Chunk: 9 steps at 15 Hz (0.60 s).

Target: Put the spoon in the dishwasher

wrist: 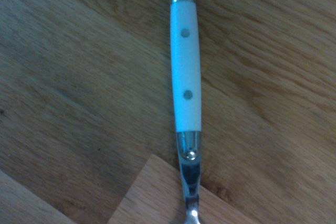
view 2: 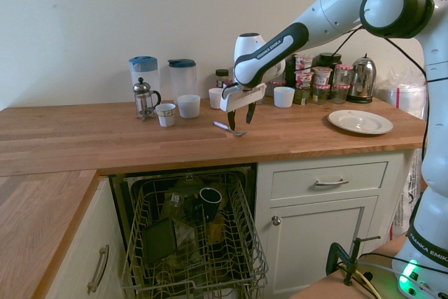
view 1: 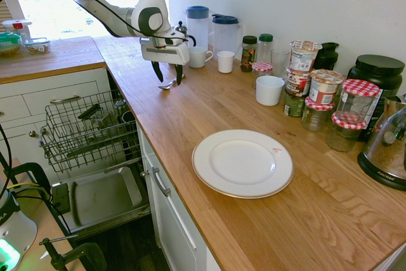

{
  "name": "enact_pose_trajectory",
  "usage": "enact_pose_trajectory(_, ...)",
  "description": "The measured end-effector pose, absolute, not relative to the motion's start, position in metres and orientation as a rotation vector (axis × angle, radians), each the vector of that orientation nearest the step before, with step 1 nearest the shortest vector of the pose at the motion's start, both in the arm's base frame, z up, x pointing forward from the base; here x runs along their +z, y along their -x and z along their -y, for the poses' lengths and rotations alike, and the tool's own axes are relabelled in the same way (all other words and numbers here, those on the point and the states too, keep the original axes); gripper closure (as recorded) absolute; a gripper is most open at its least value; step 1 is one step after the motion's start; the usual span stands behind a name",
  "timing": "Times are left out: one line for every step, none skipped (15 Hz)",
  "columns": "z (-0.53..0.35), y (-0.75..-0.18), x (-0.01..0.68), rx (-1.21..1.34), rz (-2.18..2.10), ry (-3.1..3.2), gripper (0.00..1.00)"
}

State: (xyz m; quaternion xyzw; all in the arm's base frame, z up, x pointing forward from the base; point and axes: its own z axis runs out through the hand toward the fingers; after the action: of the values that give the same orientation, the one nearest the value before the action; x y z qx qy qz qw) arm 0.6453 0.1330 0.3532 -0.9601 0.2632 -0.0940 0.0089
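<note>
The spoon [view 1: 167, 84] lies flat on the wooden counter near the cups; it also shows from the other side [view 2: 228, 128]. Close up in the wrist view, the spoon [wrist: 186, 77] has a white handle with two rivets and a shiny metal neck. My gripper [view 1: 169, 75] hangs open right over the spoon, one finger on each side, holding nothing; the second exterior view shows the gripper [view 2: 240, 122] just above the counter. The dishwasher [view 1: 95, 188] stands open below the counter, its wire rack [view 2: 196, 243] pulled out with a dark mug and other items in it.
Behind the spoon stand a French press [view 2: 143, 98], two jugs [view 1: 197, 23] and small white cups [view 1: 198, 56]. To the right are a white mug [view 1: 269, 90], several jars [view 1: 323, 93], a kettle [view 1: 388, 150] and a white plate [view 1: 242, 163].
</note>
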Motion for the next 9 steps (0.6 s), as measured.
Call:
enact_pose_trajectory(-0.132,-0.647,0.351,-0.283,-0.814,3.002,0.00)
enact_pose_trajectory(-0.131,-0.650,0.351,-0.279,-0.812,3.002,0.00)
enact_pose_trajectory(-0.131,-0.653,0.350,-0.271,-0.810,3.001,0.00)
enact_pose_trajectory(-0.131,-0.655,0.350,-0.261,-0.807,3.001,0.00)
enact_pose_trajectory(-0.132,-0.657,0.349,-0.256,-0.803,3.003,0.00)
enact_pose_trajectory(-0.134,-0.658,0.348,-0.250,-0.801,3.007,0.00)
enact_pose_trajectory(-0.136,-0.660,0.346,-0.243,-0.797,3.011,0.00)
enact_pose_trajectory(-0.138,-0.661,0.343,-0.239,-0.793,3.014,0.00)
enact_pose_trajectory(-0.141,-0.663,0.341,-0.233,-0.790,3.017,0.00)
